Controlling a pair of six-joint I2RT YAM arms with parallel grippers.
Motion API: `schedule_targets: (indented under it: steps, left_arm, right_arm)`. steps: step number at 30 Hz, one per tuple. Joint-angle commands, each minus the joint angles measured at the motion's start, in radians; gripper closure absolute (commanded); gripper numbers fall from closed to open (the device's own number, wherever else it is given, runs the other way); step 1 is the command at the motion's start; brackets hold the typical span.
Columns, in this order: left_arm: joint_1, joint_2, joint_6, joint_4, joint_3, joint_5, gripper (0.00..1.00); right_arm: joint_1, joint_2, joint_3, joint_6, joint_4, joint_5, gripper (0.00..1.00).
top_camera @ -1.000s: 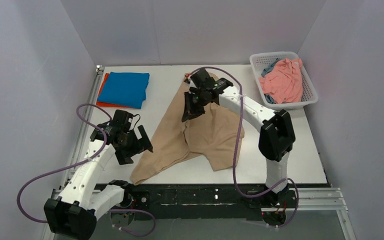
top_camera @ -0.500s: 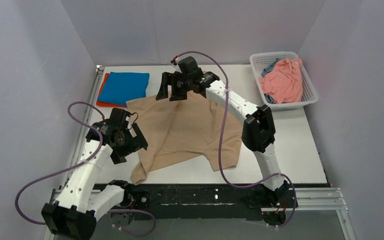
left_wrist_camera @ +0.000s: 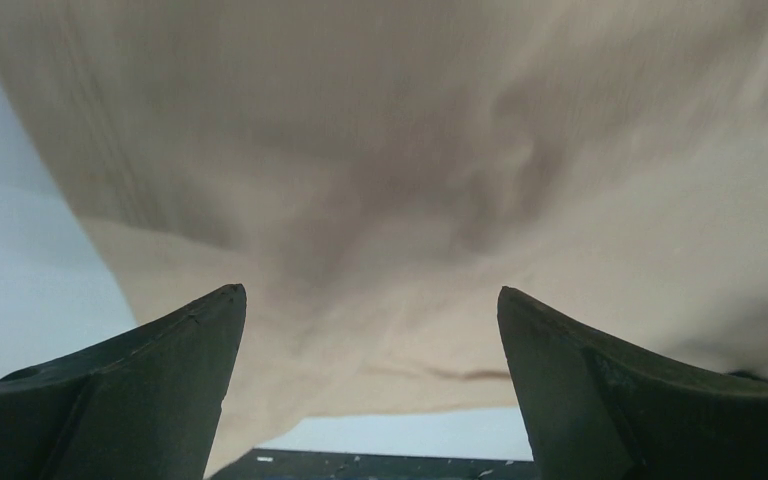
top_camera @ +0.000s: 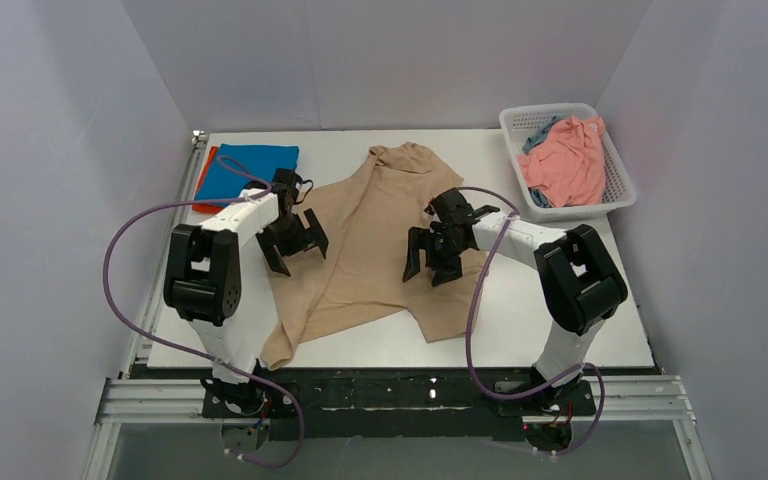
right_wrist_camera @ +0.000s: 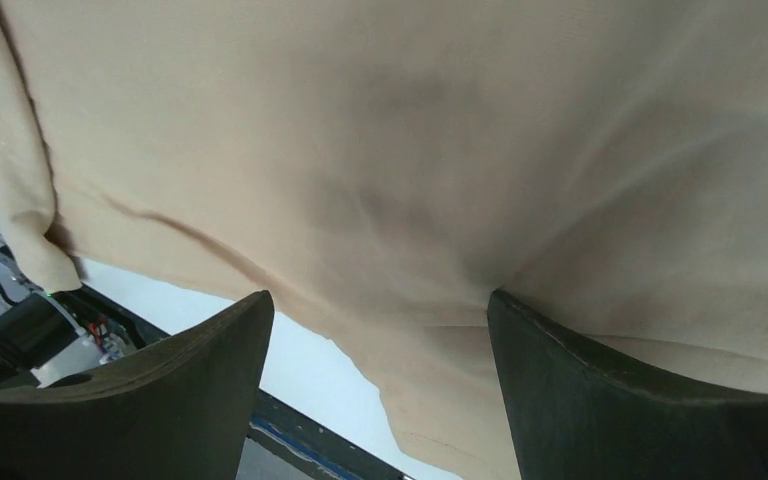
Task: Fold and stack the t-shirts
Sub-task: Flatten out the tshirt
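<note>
A beige-tan t-shirt (top_camera: 370, 240) lies spread and wrinkled across the middle of the white table, collar end toward the back. My left gripper (top_camera: 295, 255) hovers open over its left edge, nothing between the fingers; the left wrist view shows the beige cloth (left_wrist_camera: 410, 150) beyond that gripper (left_wrist_camera: 370, 300). My right gripper (top_camera: 430, 272) stands open over the shirt's right part, with beige cloth (right_wrist_camera: 410, 130) under the gripper (right_wrist_camera: 380, 300). A folded bright blue t-shirt (top_camera: 250, 172) rests on an orange-red one (top_camera: 203, 190) at the back left.
A white mesh basket (top_camera: 615, 190) at the back right holds a salmon pink t-shirt (top_camera: 565, 160) and a bit of grey-blue cloth (top_camera: 538, 132). Bare table (top_camera: 580, 300) shows on the right. A black rail (top_camera: 410, 385) runs along the near edge.
The right gripper opened and let go of the beige shirt, then came back toward the shirt's right side. The left arm swung forward to the shirt's left edge. The shirt now lies spread.
</note>
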Motion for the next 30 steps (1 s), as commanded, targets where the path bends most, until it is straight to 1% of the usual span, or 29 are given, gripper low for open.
schedule_targets:
  steps: [1,3,5,7,9,14,17,19,20,26,28,30]
  left_arm:
    - [0.047,0.098,0.052,-0.077,0.079,-0.027,0.02]
    - [0.069,0.142,0.065,-0.064,0.096,-0.055,0.02]
    - [0.098,0.185,0.068,-0.074,0.128,-0.052,0.02]
    - [0.128,0.231,0.064,-0.101,0.168,-0.024,0.02]
    - [0.153,0.279,0.066,-0.095,0.203,0.025,0.02]
    - [0.184,0.388,0.107,-0.172,0.349,0.01,0.02]
    - [0.207,0.432,0.136,-0.196,0.428,0.006,0.02]
    - [0.211,0.467,0.163,-0.218,0.488,-0.001,0.02]
    - [0.241,0.486,0.173,-0.233,0.52,-0.009,0.02]
    - [0.262,0.604,0.239,-0.332,0.725,-0.027,0.02]
    - [0.262,0.617,0.241,-0.359,0.762,-0.022,0.02]
    - [0.262,0.6,0.229,-0.361,0.758,0.008,0.02]
  right_arm:
    - [-0.043,0.008,-0.059,-0.025,0.066,-0.043,0.13]
    - [-0.071,0.019,-0.092,-0.029,0.066,-0.051,0.13]
    - [-0.106,0.015,-0.129,-0.031,0.062,-0.064,0.13]
    - [-0.146,-0.005,-0.174,-0.031,0.064,-0.073,0.13]
    - [-0.189,-0.025,-0.217,-0.035,0.067,-0.078,0.13]
    - [-0.281,-0.059,-0.298,-0.056,0.049,-0.072,0.13]
    - [-0.34,-0.08,-0.337,-0.049,0.077,-0.156,0.13]
    - [-0.363,-0.088,-0.34,-0.04,0.078,-0.183,0.13]
    - [-0.366,-0.093,-0.336,-0.04,0.075,-0.182,0.12]
    - [-0.377,-0.142,-0.273,-0.04,-0.005,-0.11,0.12]
    - [-0.379,-0.163,-0.258,-0.035,-0.048,-0.067,0.12]
    - [-0.378,-0.197,-0.254,-0.033,-0.08,-0.015,0.11]
